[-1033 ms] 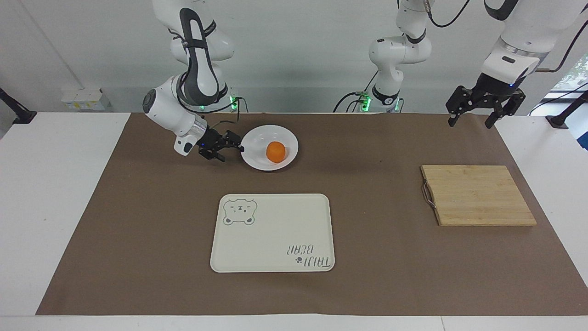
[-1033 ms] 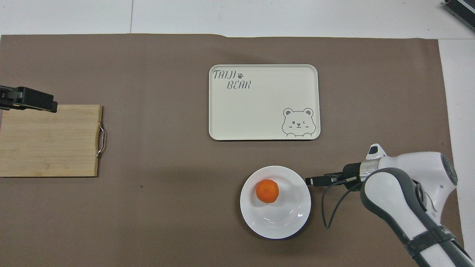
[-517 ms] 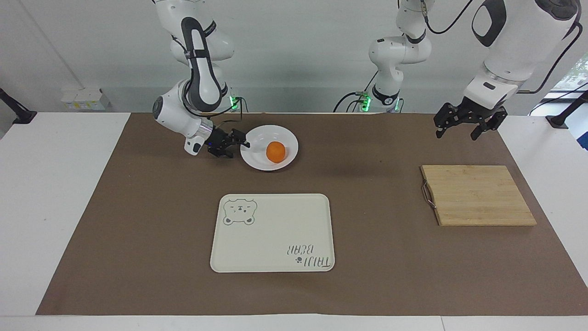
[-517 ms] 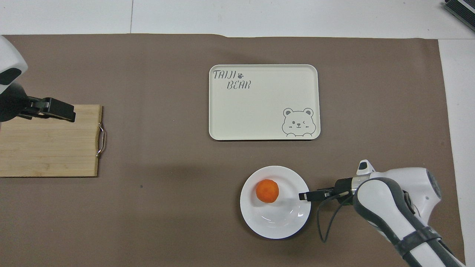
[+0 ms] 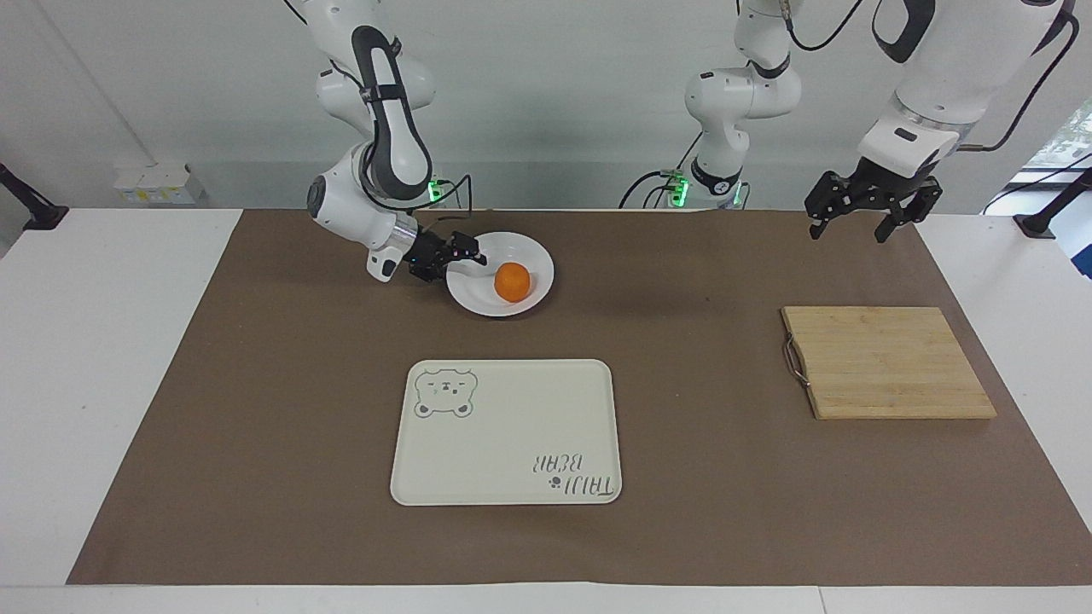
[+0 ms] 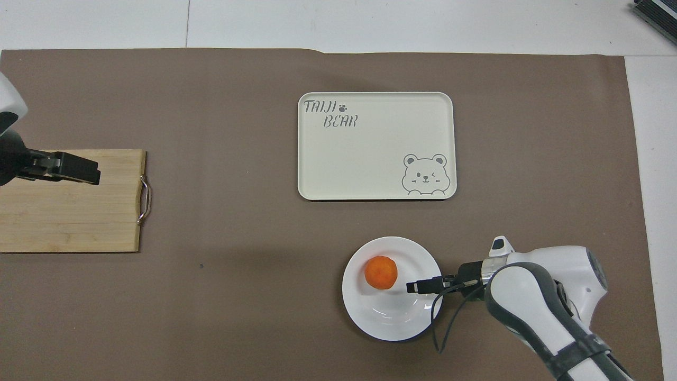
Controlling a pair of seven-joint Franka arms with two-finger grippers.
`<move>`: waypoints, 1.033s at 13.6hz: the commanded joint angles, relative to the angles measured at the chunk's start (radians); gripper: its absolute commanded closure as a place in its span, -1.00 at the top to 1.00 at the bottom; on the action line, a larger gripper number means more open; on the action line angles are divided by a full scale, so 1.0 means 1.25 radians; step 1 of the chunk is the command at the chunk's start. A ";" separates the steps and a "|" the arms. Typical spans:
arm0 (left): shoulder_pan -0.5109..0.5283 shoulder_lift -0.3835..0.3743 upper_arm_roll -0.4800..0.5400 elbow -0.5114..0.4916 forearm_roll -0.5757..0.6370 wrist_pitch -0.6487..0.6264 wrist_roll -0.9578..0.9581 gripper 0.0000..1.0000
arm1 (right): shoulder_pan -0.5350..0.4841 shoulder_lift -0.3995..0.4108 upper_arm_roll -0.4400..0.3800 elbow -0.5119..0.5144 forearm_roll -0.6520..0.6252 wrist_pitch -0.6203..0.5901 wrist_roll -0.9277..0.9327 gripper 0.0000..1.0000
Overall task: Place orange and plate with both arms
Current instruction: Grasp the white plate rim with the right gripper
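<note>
Orange (image 5: 512,281) on plate (image 5: 529,254); right gripper (image 5: 471,253) hides rim

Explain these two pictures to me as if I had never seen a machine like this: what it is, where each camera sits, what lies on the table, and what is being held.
Two white jointed robot arms stand at a table covered with brown paper, each ending in a black two-finger gripper. One picture is taken from across the table, facing the robots; the other looks down from above their own end, so its sides are swapped.

On the paper lie a white plate with an orange on it, a cream tray with a bear drawing farther from the robots, and a wooden cutting board toward the left arm's end.

The right gripper is open, low over the plate's rim, pointing at the orange. The left gripper is open and hangs in the air near the cutting board. Nothing is held.
</note>
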 commanded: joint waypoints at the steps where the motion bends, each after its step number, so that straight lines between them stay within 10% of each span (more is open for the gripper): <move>1: 0.003 -0.025 0.002 -0.031 0.018 0.002 0.010 1.00 | 0.000 -0.028 -0.002 -0.024 0.025 0.015 0.008 0.65; 5: 0.005 -0.028 0.004 -0.029 0.018 -0.018 0.002 1.00 | 0.002 -0.025 -0.002 -0.023 0.023 0.016 0.054 -1.00; 14: 0.005 -0.027 0.005 -0.029 0.018 -0.004 0.000 1.00 | -0.001 0.055 0.001 0.096 0.013 0.010 0.061 -1.00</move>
